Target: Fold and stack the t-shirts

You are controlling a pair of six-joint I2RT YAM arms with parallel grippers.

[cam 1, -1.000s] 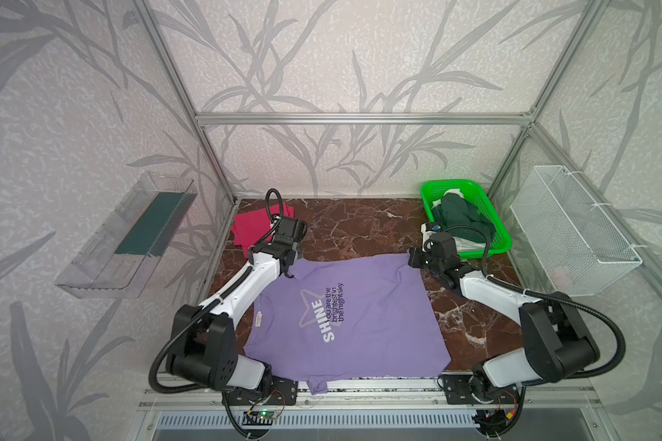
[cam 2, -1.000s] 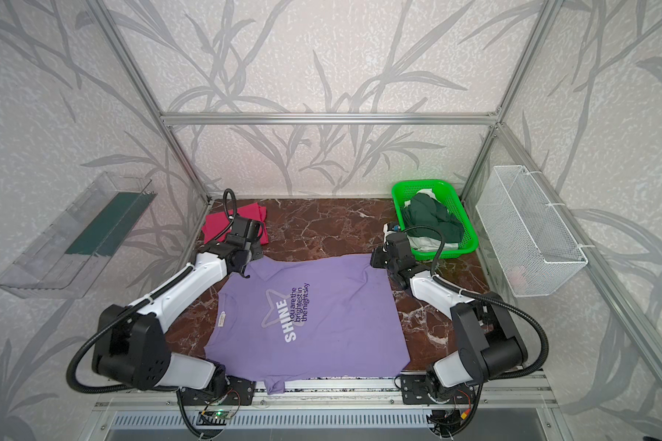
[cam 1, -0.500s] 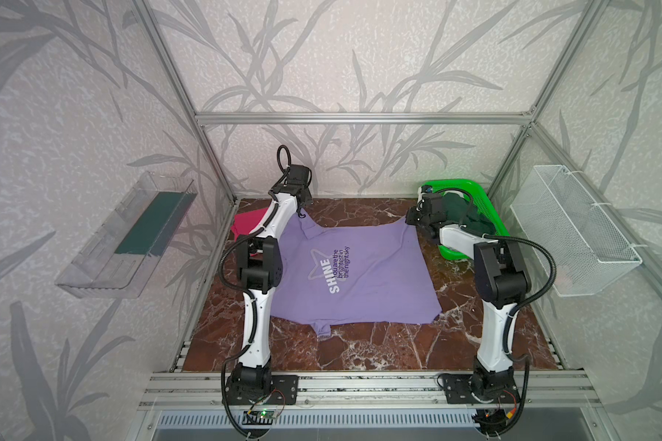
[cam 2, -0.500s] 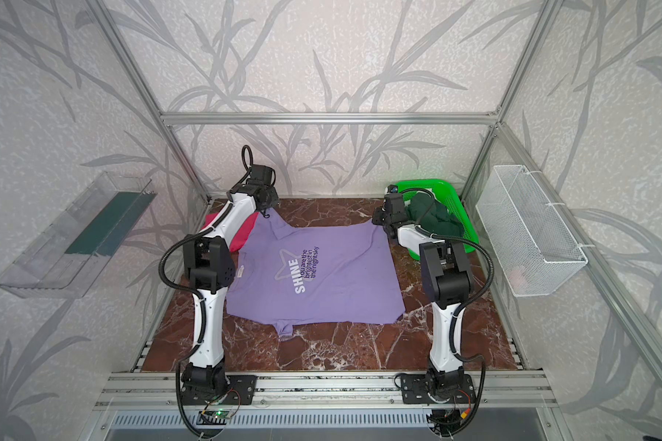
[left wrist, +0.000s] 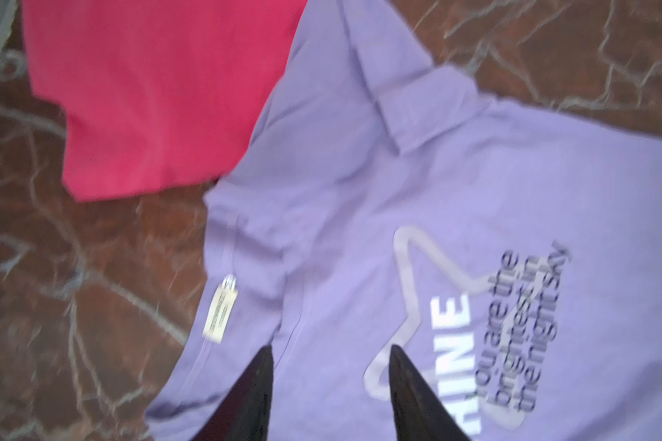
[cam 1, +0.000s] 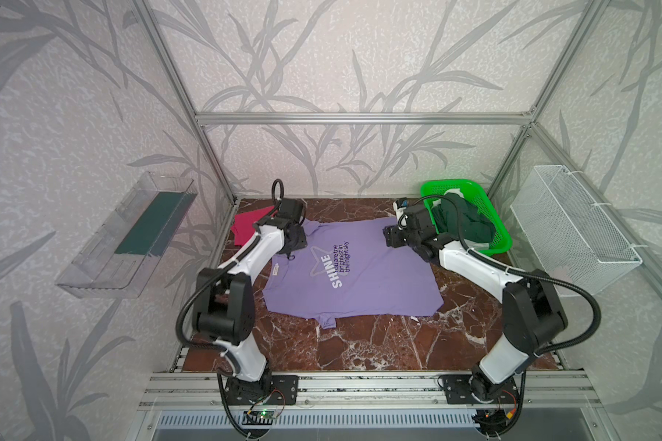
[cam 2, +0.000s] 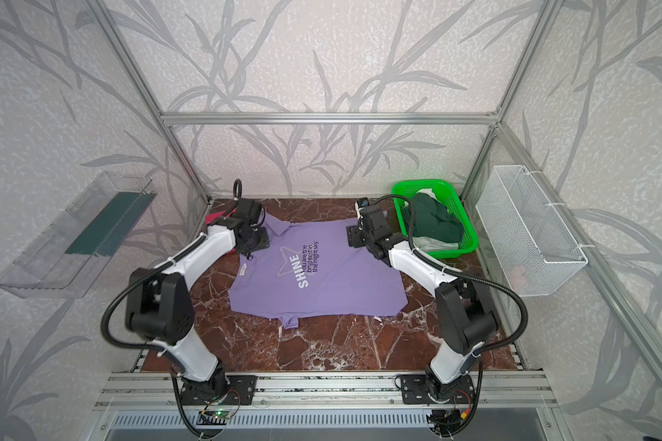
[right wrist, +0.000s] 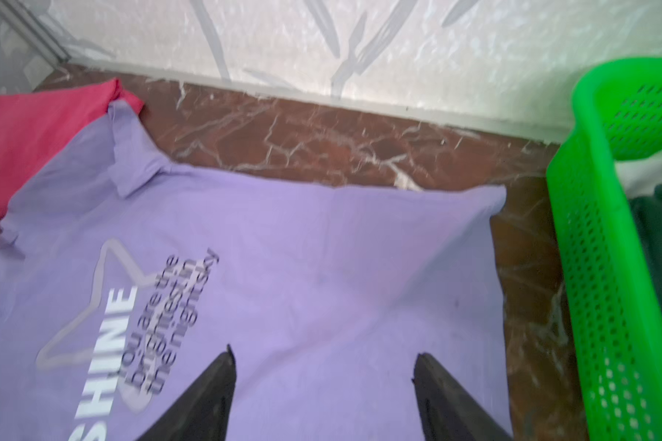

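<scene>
1. My left claw (left wrist: 332,349): jaws apart, nothing between them; it hangs over the collar end of the purple shirt (cam 1: 364,275).
2. My right claw (right wrist: 323,355): jaws wide apart, empty, above the hem corner of that shirt.
3. The purple shirt lies spread flat on the tabletop (cam 1: 360,343), beneath and between both claws, lettering up.
4. The red shirt (cam 1: 247,229) sits folded just beyond my left claw, its edge under the purple sleeve.
5. The green basket (cam 1: 501,244) stands just beside my right claw, with dark green clothes (cam 1: 467,225) and a white cloth (cam 2: 434,244) inside.
</scene>
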